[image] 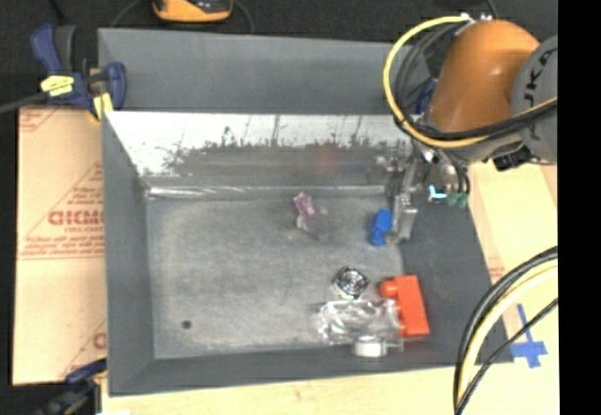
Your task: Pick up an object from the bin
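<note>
The gripper (404, 225) hangs low in the right middle of the frame, its tip just beside a small blue object (379, 228) that lies to its left on the floor of the bin (225, 310). Whether the gripper is wide or narrow cannot be told, and nothing can be seen held in it. Left of the blue piece, apart from it, lies a small purple thing (306, 209). Toward the lower right sit a round silver piece (350, 283), an orange-red block (409, 304) and crumpled clear plastic (352, 321).

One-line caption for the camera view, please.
Pincer inside the grey bin, just right of a small blue piece; orange block lies apart.
</note>
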`<state>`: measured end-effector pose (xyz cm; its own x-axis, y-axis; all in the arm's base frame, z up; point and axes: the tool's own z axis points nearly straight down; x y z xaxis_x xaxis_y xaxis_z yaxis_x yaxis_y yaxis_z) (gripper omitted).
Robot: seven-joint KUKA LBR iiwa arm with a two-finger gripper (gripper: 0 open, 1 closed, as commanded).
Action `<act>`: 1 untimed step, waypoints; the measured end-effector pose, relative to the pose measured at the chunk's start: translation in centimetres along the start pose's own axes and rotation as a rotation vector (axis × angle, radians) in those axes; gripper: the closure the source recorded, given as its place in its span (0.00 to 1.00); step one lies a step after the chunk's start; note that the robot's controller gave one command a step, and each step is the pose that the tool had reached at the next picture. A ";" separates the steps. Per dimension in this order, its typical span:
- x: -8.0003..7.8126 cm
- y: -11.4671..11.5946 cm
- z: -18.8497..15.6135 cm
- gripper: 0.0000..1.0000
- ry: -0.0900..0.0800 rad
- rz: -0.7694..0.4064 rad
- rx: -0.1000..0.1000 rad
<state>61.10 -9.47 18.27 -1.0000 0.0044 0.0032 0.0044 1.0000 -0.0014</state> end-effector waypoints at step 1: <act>-1.6 -4.3 10.4 0.00 -0.003 -0.355 0.001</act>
<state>62.66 -13.77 7.83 -0.9391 -0.3436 0.0003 -0.3436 0.9391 -0.0019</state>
